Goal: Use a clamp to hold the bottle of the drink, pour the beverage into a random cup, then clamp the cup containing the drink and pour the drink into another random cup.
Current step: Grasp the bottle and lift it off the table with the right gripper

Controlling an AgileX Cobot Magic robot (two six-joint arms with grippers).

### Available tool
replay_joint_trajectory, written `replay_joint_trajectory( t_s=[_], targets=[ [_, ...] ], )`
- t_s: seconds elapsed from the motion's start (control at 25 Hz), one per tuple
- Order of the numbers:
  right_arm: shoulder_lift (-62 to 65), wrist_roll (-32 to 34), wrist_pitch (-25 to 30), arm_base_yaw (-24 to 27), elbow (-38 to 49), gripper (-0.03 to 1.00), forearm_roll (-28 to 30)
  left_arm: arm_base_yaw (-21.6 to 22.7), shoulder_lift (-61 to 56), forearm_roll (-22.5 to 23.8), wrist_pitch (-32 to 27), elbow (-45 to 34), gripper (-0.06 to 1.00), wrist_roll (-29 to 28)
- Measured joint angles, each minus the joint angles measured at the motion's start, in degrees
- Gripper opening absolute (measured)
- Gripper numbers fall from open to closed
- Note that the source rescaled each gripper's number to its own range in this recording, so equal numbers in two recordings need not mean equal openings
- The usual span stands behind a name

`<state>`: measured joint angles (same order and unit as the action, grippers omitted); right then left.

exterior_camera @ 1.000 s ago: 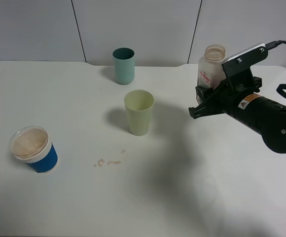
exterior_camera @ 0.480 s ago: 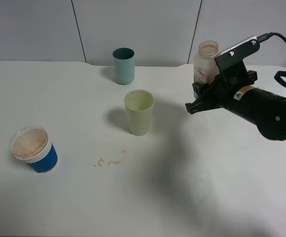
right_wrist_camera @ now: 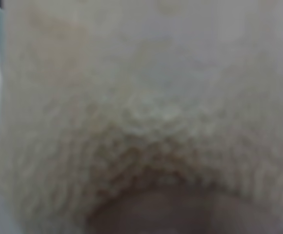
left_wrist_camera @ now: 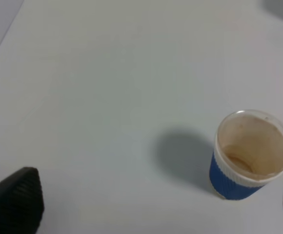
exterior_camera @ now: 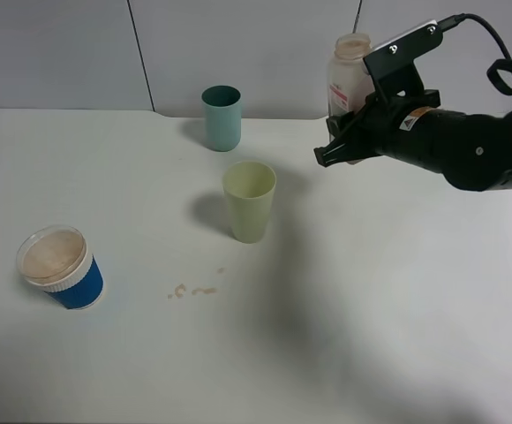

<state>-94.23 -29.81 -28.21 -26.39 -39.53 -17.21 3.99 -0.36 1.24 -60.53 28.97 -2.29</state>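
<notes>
right clamp [exterior_camera: 342, 140] has carried the drink bottle [exterior_camera: 348, 75] higher and closer to the cups than a second ago.

the white table [exterior_camera: 397, 353] looks unchanged. the black right arm [exterior_camera: 468, 150] now reaches in higher and further across, its jaws closed tight on the bottle's lower body. the bottle is upright in the air, well clear of the tabletop, and the wrist camera shows only its blurred pale wall. the pale yellow-green tumbler [exterior_camera: 249, 201] stands mid-table, below and left of the bottle. it, the teal tumbler [exterior_camera: 222, 117] behind it and the blue cup [exterior_camera: 60, 268] at near left have not moved. the left gripper [left_wrist_camera: 153, 202] hangs spread wide, holding nothing, the blue cup near one fingertip. small brown drips [exterior_camera: 194, 290] lie between blue cup and tumbler.
</notes>
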Motion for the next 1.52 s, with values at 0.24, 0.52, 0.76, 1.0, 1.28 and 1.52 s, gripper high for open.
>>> replay_joint_trajectory(
  t_s=[0.24, 0.52, 0.76, 1.0, 1.28, 1.52],
  targets=[
    [0.0, -1.12, 3.3, 0.0, -2.83, 0.0, 0.0, 0.0, 0.0, 0.0, 0.0, 0.0, 1.0, 0.0],
    [0.0, -1.17, 3.66, 0.0, -3.05, 0.0, 0.0, 0.0, 0.0, 0.0, 0.0, 0.0, 1.0, 0.0],
    [0.0, -2.09, 4.02, 0.0, -3.11, 0.0, 0.0, 0.0, 0.0, 0.0, 0.0, 0.0, 1.0, 0.0],
    [0.07, -2.6, 5.56, 0.0, -3.11, 0.0, 0.0, 0.0, 0.0, 0.0, 0.0, 0.0, 1.0, 0.0],
    [2.05, -3.73, 6.98, -0.69, -3.11, 0.0, -0.06, 0.0, 0.0, 0.0, 0.0, 0.0, 1.0, 0.0],
    [2.17, -5.51, 6.98, -0.69, -3.11, 0.0, -0.06, 0.0, 0.0, 0.0, 0.0, 0.0, 1.0, 0.0]
  ],
)
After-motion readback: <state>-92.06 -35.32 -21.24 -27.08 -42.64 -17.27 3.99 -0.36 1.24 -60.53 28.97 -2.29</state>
